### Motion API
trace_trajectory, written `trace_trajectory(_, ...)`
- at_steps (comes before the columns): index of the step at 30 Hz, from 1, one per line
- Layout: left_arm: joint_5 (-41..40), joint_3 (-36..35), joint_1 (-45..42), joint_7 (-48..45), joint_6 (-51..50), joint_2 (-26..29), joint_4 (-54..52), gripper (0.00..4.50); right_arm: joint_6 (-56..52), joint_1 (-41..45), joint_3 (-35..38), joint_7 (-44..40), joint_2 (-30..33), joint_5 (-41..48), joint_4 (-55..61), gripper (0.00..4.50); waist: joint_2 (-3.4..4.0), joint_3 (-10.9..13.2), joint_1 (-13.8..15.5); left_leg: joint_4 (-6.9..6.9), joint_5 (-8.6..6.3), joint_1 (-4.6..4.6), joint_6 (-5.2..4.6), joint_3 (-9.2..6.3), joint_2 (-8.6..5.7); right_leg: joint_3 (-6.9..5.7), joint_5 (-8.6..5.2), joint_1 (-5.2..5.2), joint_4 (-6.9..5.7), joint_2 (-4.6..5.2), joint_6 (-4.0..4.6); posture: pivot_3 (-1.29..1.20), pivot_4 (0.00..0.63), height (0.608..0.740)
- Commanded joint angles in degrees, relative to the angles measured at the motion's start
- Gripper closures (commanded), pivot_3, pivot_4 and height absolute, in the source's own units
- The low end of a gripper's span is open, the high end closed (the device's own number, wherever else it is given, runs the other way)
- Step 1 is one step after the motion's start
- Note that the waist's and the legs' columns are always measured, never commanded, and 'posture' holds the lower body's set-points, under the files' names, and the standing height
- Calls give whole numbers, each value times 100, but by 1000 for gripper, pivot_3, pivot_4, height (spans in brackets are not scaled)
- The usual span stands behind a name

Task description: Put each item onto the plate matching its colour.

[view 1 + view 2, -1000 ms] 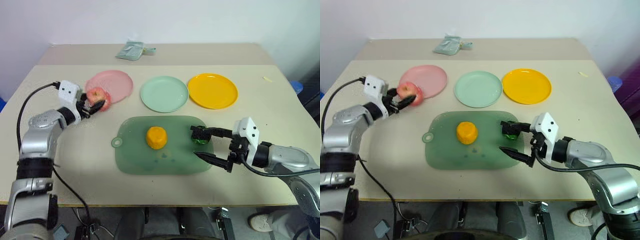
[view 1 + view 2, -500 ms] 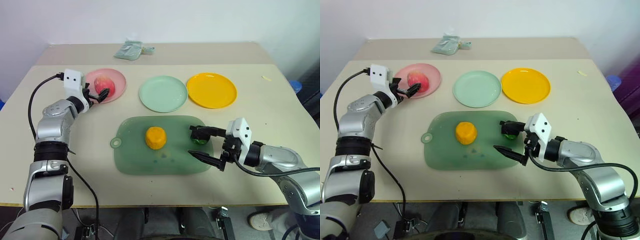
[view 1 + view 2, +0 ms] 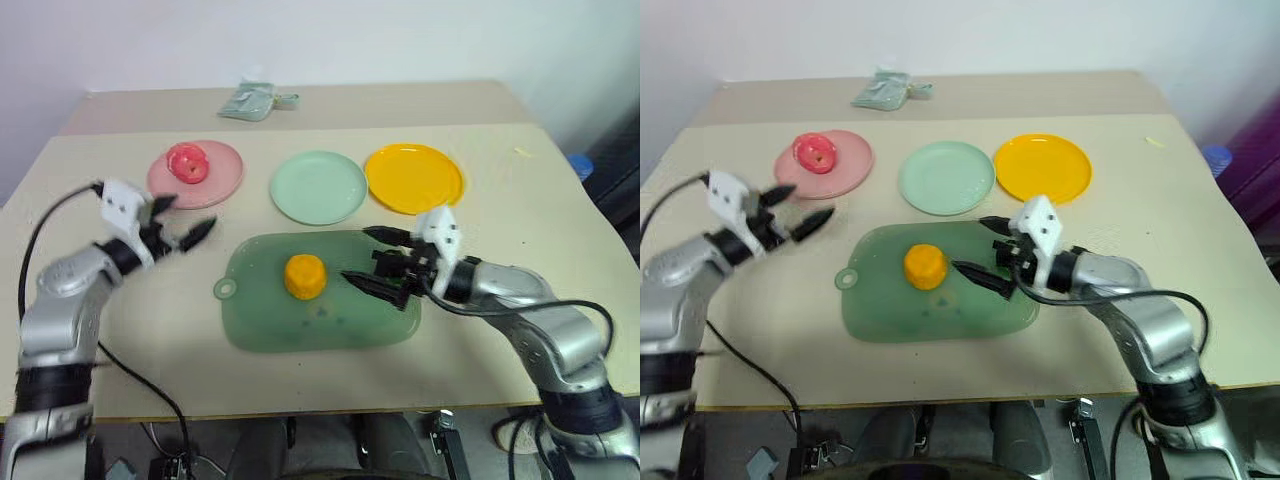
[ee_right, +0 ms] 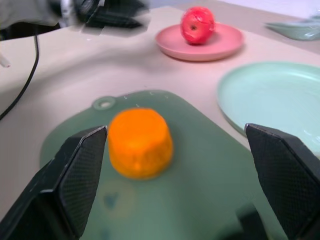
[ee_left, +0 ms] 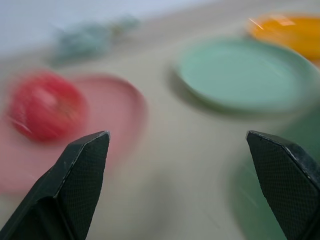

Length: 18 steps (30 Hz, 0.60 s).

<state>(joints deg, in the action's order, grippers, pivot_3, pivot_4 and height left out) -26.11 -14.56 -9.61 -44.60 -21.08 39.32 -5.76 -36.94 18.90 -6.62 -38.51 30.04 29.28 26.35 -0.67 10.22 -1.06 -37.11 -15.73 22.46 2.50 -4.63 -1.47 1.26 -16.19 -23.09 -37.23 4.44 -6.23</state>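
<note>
The red-pink apple (image 3: 187, 162) sits on the pink plate (image 3: 222, 170) at the far left. My left gripper (image 3: 183, 217) is open and empty, hanging a short way nearer than that plate. The orange fruit (image 3: 304, 276) rests on the green mat (image 3: 300, 325). My right gripper (image 3: 356, 255) is open just to the right of the fruit and low over the mat, not touching it. A dark blurred shape (image 4: 252, 218) lies close under this gripper; I cannot tell whether it is the green-and-black lump. The mint green plate (image 3: 318, 187) and the orange-yellow plate (image 3: 414, 178) hold nothing.
A pale green cloth bundle (image 3: 252, 102) lies near the table's far edge. A small yellowish scrap (image 3: 520, 151) lies right of the orange-yellow plate. A black cable trails from my left arm across the table's left side.
My left gripper opened, left the apple on the pink plate and drew back toward me. My right gripper moved left over the mat toward the orange fruit. The camera view also shifted.
</note>
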Motion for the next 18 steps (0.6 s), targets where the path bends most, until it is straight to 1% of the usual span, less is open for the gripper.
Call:
trace_trajectory(1,-253,-24,740,-530,-13,239,-1023,44,-25,424,-581,302,-367,-444,-174,0,-2,-1,33,0,0,1,0,-1,-3,-2,0,1,-1,4,0,0,150,740)
trace_trajectory(3,-236,-64,1190,-637,77,249,-1300,44,-135,605,-814,336,-524,-562,-336,0,1,0,50,0,0,1,0,-1,-5,-2,0,3,2,8,0,0,150,740)
trace_trajectory(6,-348,-191,1555,-653,164,143,-1607,44,-245,687,-984,288,-645,-638,-536,0,1,0,67,1,-1,2,-1,-3,-7,-4,0,3,3,10,1,0,150,740)
trace_trajectory(10,-361,-192,1856,-705,144,166,-1842,44,-227,684,-1192,193,-694,-827,-776,0,2,-1,29,1,-1,1,-1,-3,-7,-6,0,4,3,9,1,0,150,740)
trace_trajectory(14,-301,-95,1944,-805,166,207,-1841,44,-289,779,-1353,286,-892,-1061,-1224,0,3,-1,7,5,-1,0,-1,-2,-3,-6,0,1,2,0,2,0,150,740)
trace_trajectory(17,-202,-7,1937,-851,225,208,-1816,0,-291,812,-1286,314,-1021,-1094,-1275,853,4,0,8,4,-1,0,-1,0,-3,-6,0,0,2,-1,2,0,150,740)
trace_trajectory(18,-192,6,1930,-858,236,203,-1812,0,-322,838,-1189,352,-1064,-1059,-1237,1305,3,-1,9,4,-1,0,-1,1,-4,-5,0,0,2,0,2,0,150,740)
